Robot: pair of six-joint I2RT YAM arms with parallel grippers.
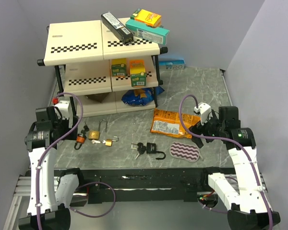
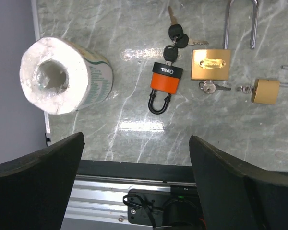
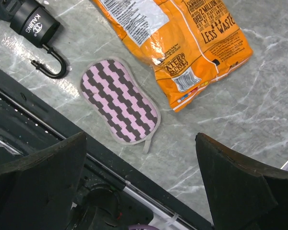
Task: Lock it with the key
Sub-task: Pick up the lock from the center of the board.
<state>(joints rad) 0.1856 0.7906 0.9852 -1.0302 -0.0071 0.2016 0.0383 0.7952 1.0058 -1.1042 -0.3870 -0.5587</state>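
Note:
An orange padlock (image 2: 166, 79) with its black shackle seated and black-headed keys (image 2: 177, 36) in it lies ahead of my open, empty left gripper (image 2: 137, 143). To its right lie a large brass padlock (image 2: 210, 64) with a long shackle and a small brass padlock (image 2: 265, 91), each with a key in it. A black padlock (image 3: 34, 23) with its shackle swung open lies at the upper left of the right wrist view, left of my open, empty right gripper (image 3: 141, 143). In the top view the orange padlock (image 1: 80, 139) is near my left gripper (image 1: 63, 125) and the black padlock (image 1: 151, 147) lies mid-table, left of my right gripper (image 1: 201, 128).
A toilet roll (image 2: 62, 74) lies left of the orange padlock. A pink-striped sponge (image 3: 119, 100) and an orange snack bag (image 3: 182, 33) lie before the right gripper. A shelf unit (image 1: 101, 52) with boxes stands at the back left. The table's front rail (image 1: 144, 177) is close below both grippers.

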